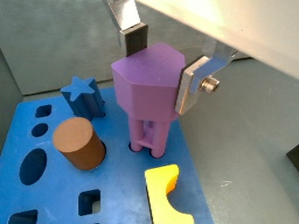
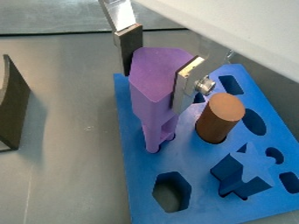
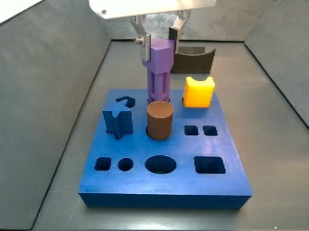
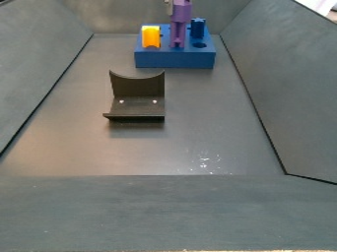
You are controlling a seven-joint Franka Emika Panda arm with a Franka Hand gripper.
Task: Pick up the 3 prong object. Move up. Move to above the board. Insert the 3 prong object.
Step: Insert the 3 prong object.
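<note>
So the gripper [image 1: 162,66] is sitting right over the board [image 1: 117,188], fingers [image 1: 191,85] clamped on the upper part of the 3 prong object [image 1: 147,87], one plate on each side. The purple piece stands upright with its prongs down at the board's top, right next to the brown cylinder [image 1: 79,144]. In a side view the yellow block [image 3: 200,91] sits just beside it on the board [image 3: 169,185], dark blue notched block [image 3: 117,122] off to the side.

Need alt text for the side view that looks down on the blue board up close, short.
The gripper holds the purple 3 prong object upright, its prongs down at the blue board. A brown cylinder, a dark blue block and a yellow block stand in the board.
</note>
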